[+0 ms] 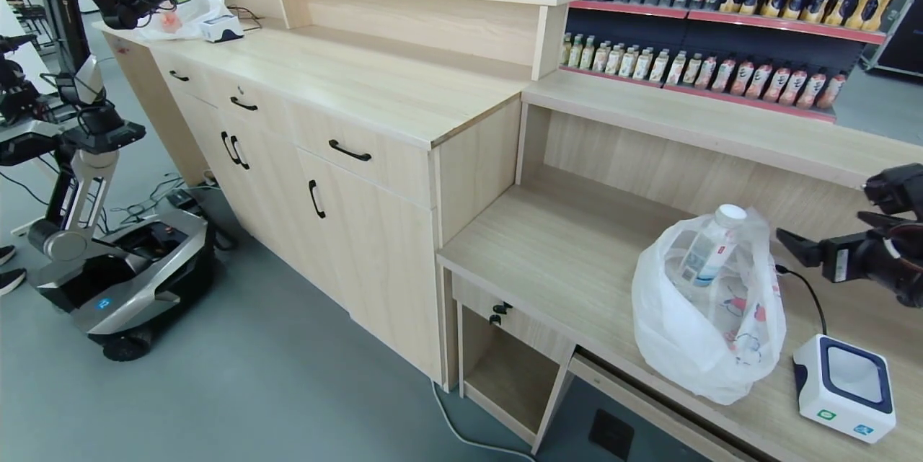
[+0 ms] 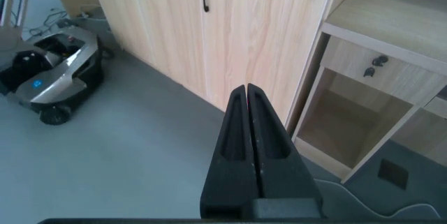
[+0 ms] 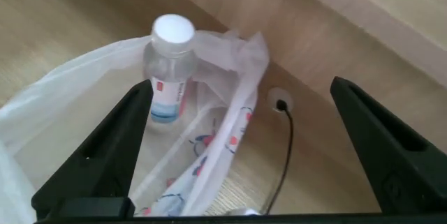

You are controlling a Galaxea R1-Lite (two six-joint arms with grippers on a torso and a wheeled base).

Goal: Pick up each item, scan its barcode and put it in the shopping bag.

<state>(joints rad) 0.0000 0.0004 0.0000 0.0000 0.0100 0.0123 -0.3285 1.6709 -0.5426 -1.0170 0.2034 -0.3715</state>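
My right fingers [image 3: 105,154] are spread wide and empty, just beside the shopping bag [image 1: 692,347]. The bag sits on the desk [image 1: 548,253] near the scanner [image 1: 844,386]. Bag material: translucent white plastic with red and blue print. Inside it stands a clear bottle [image 1: 710,246] with a white cap and white label. My left fingers [image 2: 237,133] are pressed together on nothing, above the floor [image 2: 140,147].

No print on the bottle [image 1: 710,244] or the scanner [image 1: 845,386] is legible.
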